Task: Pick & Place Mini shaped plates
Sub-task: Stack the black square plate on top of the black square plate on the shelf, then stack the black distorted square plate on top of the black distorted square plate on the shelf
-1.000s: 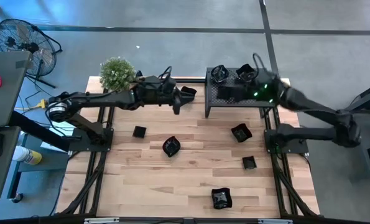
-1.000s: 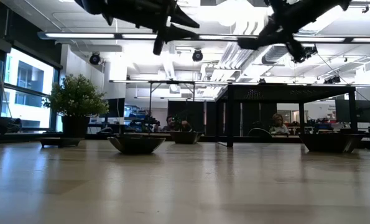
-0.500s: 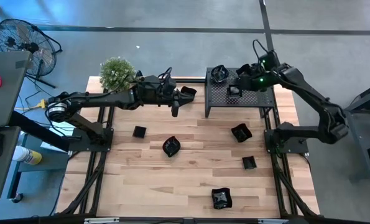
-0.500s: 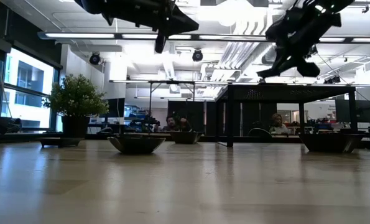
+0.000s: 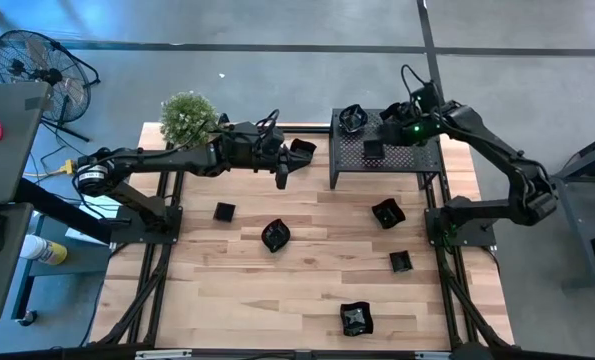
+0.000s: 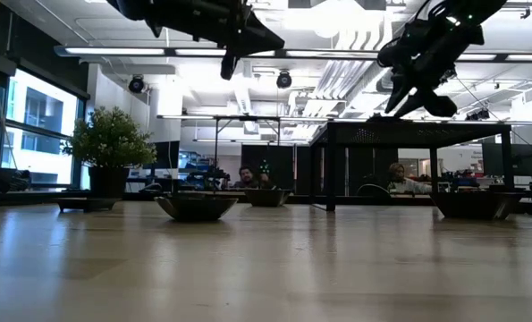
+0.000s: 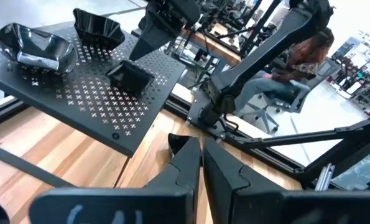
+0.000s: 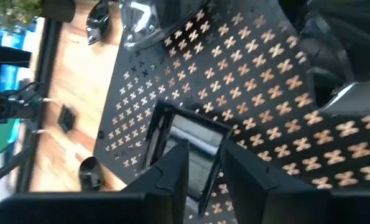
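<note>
plant [image 5: 188, 117]: sat at the counter's [image 5: 307, 280] far-left corner, clear of the work.
left jaws [image 5: 283, 172]: hung over the far middle of the counter, tips together with only a hairline slit in the left wrist view, nothing between them. Closed, empty.
wavy plate [image 5: 301, 148]: lay on the counter just beside the left jaws, between them and the stand. Nearest loose plate to the left arm.
loose plates: small square [image 5: 224, 211] and round one [image 5: 275, 235] left of centre; three more right of centre [image 5: 387, 213], [image 5: 401, 262], [image 5: 356, 319]. All flat on the counter, well apart.
stand [image 5: 414, 155]: perforated top at far right, carried three plates: round [image 5: 352, 118], another [image 5: 392, 119] behind it partly under the right arm, and a square plate [image 5: 373, 148] nearer the front edge.
right jaws [image 5: 396, 130]: hovered above the stand top, slightly parted, gripping nothing. In the right wrist view the square plate [image 8: 188, 144] sat flat just ahead of the tips, which framed it, not touching.
key relation: the square plate lay directly below and just forward of the right jaws; right arm far nearer than left. No real long axis on it, so any straddle across two opposite walls should do.
judgement: looked like a placed plate with the arm clear, or a grip about to begin; can't tell which.
risk: glossy shallow walls, easy to skid on the perforated top.
</note>
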Tool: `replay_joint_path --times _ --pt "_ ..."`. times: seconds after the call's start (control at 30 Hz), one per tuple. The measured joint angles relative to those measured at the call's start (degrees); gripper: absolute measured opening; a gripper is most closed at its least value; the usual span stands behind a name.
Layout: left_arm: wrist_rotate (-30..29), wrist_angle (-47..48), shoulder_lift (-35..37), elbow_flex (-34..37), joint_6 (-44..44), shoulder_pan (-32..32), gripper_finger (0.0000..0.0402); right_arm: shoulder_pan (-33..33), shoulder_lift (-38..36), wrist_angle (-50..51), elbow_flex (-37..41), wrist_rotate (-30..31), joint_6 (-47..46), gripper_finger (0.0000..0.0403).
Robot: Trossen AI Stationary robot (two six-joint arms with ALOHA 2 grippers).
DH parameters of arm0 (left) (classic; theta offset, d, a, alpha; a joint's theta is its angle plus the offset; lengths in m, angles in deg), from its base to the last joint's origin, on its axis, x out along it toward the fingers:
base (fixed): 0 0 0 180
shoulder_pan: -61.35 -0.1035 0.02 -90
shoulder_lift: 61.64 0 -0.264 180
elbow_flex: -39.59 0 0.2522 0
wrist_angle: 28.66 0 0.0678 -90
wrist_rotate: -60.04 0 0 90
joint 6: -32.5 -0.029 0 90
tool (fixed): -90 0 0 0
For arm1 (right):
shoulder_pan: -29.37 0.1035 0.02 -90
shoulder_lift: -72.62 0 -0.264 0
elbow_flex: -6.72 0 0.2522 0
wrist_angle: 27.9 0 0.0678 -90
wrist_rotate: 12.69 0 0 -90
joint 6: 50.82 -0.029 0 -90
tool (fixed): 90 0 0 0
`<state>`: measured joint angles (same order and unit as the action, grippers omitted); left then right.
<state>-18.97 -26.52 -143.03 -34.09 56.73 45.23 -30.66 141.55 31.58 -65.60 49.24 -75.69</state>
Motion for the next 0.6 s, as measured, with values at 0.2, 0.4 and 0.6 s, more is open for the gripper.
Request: replay_joint_path --times 0.2,0.4,0.6 --pt "0.0 -0.1 0.0 0.0 -1.0 0.0 0.0017 0.0 0.0 3.5 -6.5 2.0 5.3 0.0111" --pt "0.5 -4.1 0.0 2.8 -2.8 0.0 0.0002 5.5 -4.0 10.5 -12.5 7.5 12.2 0.0063" --pt "0.4 -14.0 2.0 12.1 -1.2 0.0 0.0001 18.3 -14.3 7.0 -5.8 14.7 3.6 0.0009"
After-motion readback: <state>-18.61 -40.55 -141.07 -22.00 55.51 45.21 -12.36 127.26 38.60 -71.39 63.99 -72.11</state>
